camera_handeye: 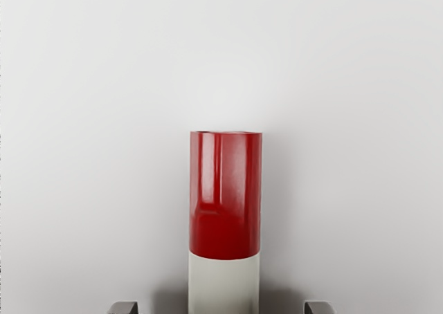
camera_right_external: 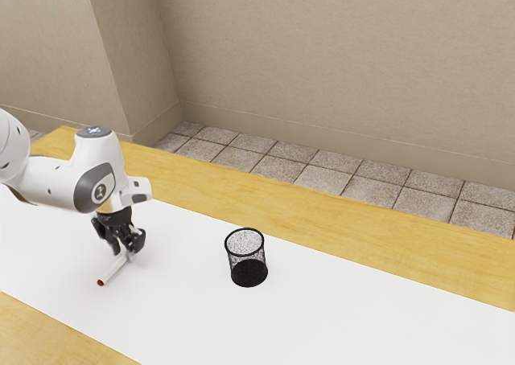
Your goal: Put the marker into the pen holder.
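Marker (camera_right_external: 113,270), red-ended, partly hidden by gripper (camera_right_external: 128,250)

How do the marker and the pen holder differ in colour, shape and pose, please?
The marker is white with a red end, while the pen holder is black. The marker is slim; the pen holder is a wider, open-topped mesh cup. The marker lies flat, the pen holder stands upright. Both rest on the white surface.
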`<state>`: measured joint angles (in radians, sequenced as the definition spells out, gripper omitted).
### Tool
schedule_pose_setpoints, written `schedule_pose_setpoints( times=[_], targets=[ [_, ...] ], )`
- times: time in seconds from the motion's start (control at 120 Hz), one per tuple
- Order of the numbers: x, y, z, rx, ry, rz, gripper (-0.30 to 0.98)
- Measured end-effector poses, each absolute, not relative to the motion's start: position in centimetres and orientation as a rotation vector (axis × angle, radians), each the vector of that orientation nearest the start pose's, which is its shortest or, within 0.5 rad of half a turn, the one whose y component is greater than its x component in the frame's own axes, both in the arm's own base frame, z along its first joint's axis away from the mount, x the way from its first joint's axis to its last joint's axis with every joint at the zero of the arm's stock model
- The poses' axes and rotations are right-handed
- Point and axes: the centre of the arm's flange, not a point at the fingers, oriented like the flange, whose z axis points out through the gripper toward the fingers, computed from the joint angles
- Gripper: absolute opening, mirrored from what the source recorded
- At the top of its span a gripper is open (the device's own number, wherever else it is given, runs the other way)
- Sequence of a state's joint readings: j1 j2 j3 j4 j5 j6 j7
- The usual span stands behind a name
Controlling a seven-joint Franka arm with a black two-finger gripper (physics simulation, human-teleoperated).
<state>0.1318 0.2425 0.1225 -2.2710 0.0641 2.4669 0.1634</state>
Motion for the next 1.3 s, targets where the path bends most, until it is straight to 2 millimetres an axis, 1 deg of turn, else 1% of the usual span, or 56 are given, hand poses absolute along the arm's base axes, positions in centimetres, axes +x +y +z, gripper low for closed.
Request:
schedule_pose_setpoints(
  times=[0.142, 0.242, 0.4, 0.608, 0.658, 0.708, 0.742, 0.767, 0.808, 0.842, 0.908, 0.967, 1.017, 1.075, 1.15, 1.258, 1.3],
  targets=[
    [51.4, 13.4, 24.8, -3.082, -0.070, 0.091, 0.14],
    [51.4, 13.4, 24.6, -3.082, -0.076, 0.096, 0.09],
    [51.4, 13.4, 24.4, -3.082, -0.088, 0.105, 0.05],
    [51.3, 13.4, 24.4, -3.079, -0.100, 0.102, 0.01],
    [51.4, 13.3, 24.9, -3.077, -0.100, 0.091, 0.00],
    [51.5, 13.3, 26.1, -3.075, -0.099, 0.064, -0.01],
    [51.7, 13.0, 27.6, -3.073, -0.092, 0.032, -0.02],
    [51.8, 12.5, 29.1, -3.071, -0.081, 0.001, -0.02],
    [51.7, 11.4, 31.5, -3.069, -0.054, -0.047, -0.03],
    [51.4, 10.1, 33.7, -3.068, -0.024, -0.091, -0.03],
    [50.0, 7.0, 37.8, -3.070, 0.047, -0.179, -0.04],
    [48.6, 3.4, 40.9, -3.072, 0.144, -0.258, -0.04],
    [47.4, -0.5, 42.8, -3.079, 0.249, -0.311, -0.05],
    [46.3, -4.6, 43.8, -3.093, 0.353, -0.338, -0.05],
    [45.3, -9.1, 44.0, -3.104, 0.456, -0.341, -0.05],
    [44.7, -13.1, 43.5, -3.127, 0.512, -0.340, -0.06],
    [44.8, -14.2, 43.3, -3.135, 0.517, -0.352, -0.06]
  ],
)
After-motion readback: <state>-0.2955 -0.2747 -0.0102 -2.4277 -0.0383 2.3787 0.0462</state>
